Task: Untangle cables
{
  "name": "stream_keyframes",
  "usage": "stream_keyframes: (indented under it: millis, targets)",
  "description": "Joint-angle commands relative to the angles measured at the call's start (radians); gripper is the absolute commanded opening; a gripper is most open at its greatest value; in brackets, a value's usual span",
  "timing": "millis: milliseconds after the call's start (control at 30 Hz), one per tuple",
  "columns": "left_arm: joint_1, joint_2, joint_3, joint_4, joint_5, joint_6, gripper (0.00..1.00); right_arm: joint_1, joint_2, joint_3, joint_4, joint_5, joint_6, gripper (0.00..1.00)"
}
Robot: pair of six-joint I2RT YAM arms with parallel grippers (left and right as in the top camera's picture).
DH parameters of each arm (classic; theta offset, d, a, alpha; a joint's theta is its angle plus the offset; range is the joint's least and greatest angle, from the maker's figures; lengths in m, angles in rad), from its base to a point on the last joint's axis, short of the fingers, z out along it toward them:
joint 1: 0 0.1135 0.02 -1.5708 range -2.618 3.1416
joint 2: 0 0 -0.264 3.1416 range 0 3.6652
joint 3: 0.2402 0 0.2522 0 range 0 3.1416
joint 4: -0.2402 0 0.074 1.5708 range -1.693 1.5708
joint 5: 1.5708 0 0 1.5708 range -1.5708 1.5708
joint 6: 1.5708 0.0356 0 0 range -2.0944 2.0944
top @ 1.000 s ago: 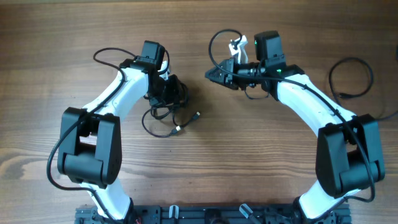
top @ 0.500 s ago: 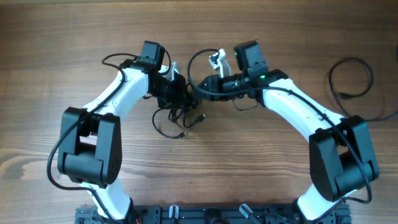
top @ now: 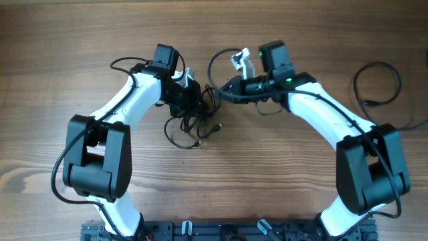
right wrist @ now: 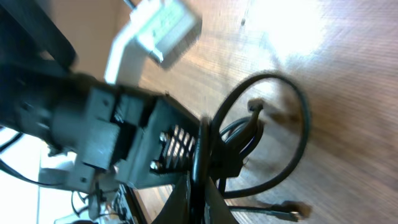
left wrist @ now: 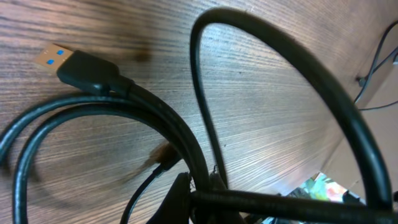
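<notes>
The cables (top: 194, 124) are a small black knotted bundle on the wooden table, with loops and plug ends trailing toward the front. My left gripper (top: 192, 102) is shut on strands of the bundle; in the left wrist view (left wrist: 205, 199) cords pass between its fingers, and a USB plug with a blue tongue (left wrist: 74, 65) lies on the wood. My right gripper (top: 224, 89) is shut on a black cable strand just right of the bundle; in the right wrist view (right wrist: 200, 199) the strand (right wrist: 200, 155) runs between its fingers. The two grippers are very close together.
A separate thin black cord (top: 374, 84) loops at the table's far right. A white clip-like part (top: 241, 61) sits on the right wrist. Thick arm wires arch over both wrists.
The right gripper swept left to the bundle, took hold of a strand, and has now drawn back a little to the right. The left gripper shifted slightly right with the bundle.
</notes>
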State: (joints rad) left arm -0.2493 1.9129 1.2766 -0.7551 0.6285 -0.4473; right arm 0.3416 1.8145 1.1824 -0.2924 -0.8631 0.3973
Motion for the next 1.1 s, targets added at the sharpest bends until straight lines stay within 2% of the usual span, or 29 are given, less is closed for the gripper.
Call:
stream_keyframes:
  millis: [0,300,533,567,633,667,700,933,1000,1067]
  targets:
    - [0.012,0.014,-0.016,-0.013,-0.19,0.051,0.04,-0.088,-0.102,0.043,-0.006,-0.071,0.0,0.04]
    - [0.012,0.014,-0.016,-0.013,-0.212,0.104,0.04,-0.195,-0.272,0.043,-0.039,-0.075,-0.1,0.04]
    - [0.012,0.014,-0.016,-0.012,-0.183,0.108,0.04,-0.228,-0.286,0.041,-0.089,-0.129,-0.136,0.05]
    - [0.012,0.014,-0.016,-0.003,-0.117,0.163,0.07,-0.228,-0.286,0.04,-0.105,-0.124,-0.137,0.04]
    - [0.012,0.014,-0.015,0.004,-0.064,0.187,0.21,-0.228,-0.285,0.04,-0.118,-0.116,-0.14,0.04]
    - [0.012,0.013,-0.013,0.006,-0.051,0.186,0.39,-0.228,-0.285,0.04,-0.124,-0.103,-0.139,0.05]
    - [0.012,0.013,-0.01,0.006,-0.048,0.186,0.47,-0.228,-0.285,0.04,-0.129,-0.092,-0.139,0.04]
    - [0.012,-0.02,0.071,-0.032,-0.049,0.184,0.67,-0.225,-0.285,0.04,-0.152,-0.086,-0.14,0.05]
    - [0.012,-0.036,0.098,-0.04,-0.05,0.174,0.77,-0.215,-0.283,0.039,-0.171,-0.065,-0.14,0.05]
    - [0.012,-0.047,0.113,-0.045,-0.058,0.169,0.76,-0.198,-0.281,0.039,-0.188,-0.031,-0.141,0.05]
